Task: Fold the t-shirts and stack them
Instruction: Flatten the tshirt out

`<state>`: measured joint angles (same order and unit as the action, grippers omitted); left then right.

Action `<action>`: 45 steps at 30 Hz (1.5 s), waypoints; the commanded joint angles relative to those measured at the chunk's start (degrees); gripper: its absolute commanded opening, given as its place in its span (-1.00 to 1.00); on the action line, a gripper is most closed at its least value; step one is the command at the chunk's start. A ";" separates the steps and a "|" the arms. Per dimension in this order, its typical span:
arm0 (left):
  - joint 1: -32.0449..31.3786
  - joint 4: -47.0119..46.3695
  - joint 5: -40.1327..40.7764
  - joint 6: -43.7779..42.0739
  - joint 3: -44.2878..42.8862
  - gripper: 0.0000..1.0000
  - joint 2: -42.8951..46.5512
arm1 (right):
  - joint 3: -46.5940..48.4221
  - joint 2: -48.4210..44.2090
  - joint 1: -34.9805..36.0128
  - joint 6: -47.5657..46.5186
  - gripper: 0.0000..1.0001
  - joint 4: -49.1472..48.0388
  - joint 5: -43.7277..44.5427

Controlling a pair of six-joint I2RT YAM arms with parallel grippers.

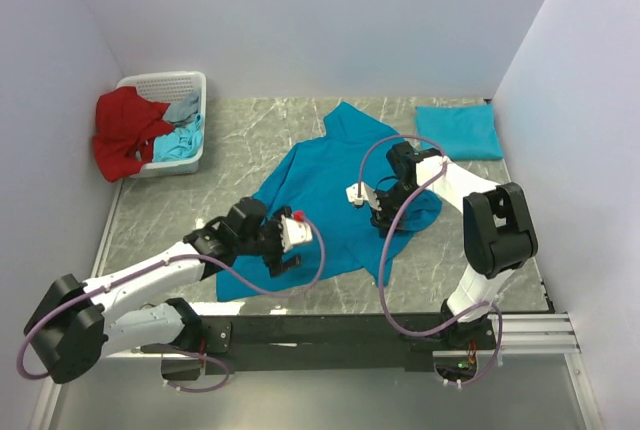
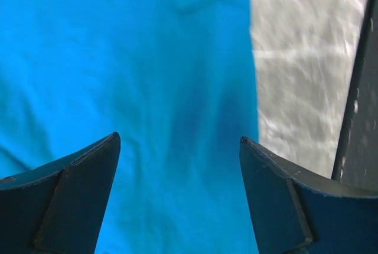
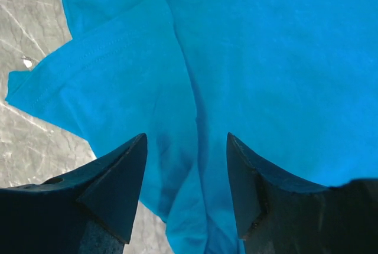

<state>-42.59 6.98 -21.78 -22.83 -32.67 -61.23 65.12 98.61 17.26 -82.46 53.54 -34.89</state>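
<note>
One teal-blue t-shirt (image 1: 320,185) lies spread out and slanted across the middle of the table. A second t-shirt (image 1: 458,131), folded into a flat rectangle, rests at the back right. My left gripper (image 1: 283,258) hovers over the spread shirt's near left hem, jaws open above flat cloth (image 2: 165,88), with the shirt's edge just right of them. My right gripper (image 1: 384,220) is at the shirt's right side. In the right wrist view the gripper (image 3: 186,136) is open, its fingers on either side of a raised crease beside a folded-over sleeve (image 3: 112,82).
A white basket (image 1: 190,85) at the back left holds a red garment (image 1: 125,130) draped over its rim and a pale blue one (image 1: 182,140). Bare marble (image 2: 301,77) shows right of the shirt's hem. A black rail (image 1: 330,330) runs along the near table edge.
</note>
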 commanded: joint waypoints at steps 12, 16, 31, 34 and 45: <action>-11.28 5.50 9.56 -11.89 4.98 0.61 -5.56 | -0.70 0.27 0.15 2.30 -0.14 -0.54 0.88; -12.08 5.23 11.06 -11.80 5.33 0.54 -6.53 | -1.31 0.00 0.50 2.56 -0.25 -0.63 1.58; -12.52 5.59 20.28 -9.69 3.13 -0.99 -8.65 | 3.42 -5.78 -4.51 9.94 -1.00 2.09 -3.07; -9.47 4.01 24.41 -10.83 3.14 -0.99 -4.34 | 7.89 -7.63 -5.65 18.36 -1.00 -1.15 -0.36; 19.56 -0.04 26.35 -4.60 -44.64 -0.99 -16.72 | 67.76 3.95 -10.04 46.31 -1.00 -10.04 3.37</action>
<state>-24.99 11.53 3.51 -30.68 -61.89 -78.46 114.69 101.51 10.55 -46.94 47.05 -28.29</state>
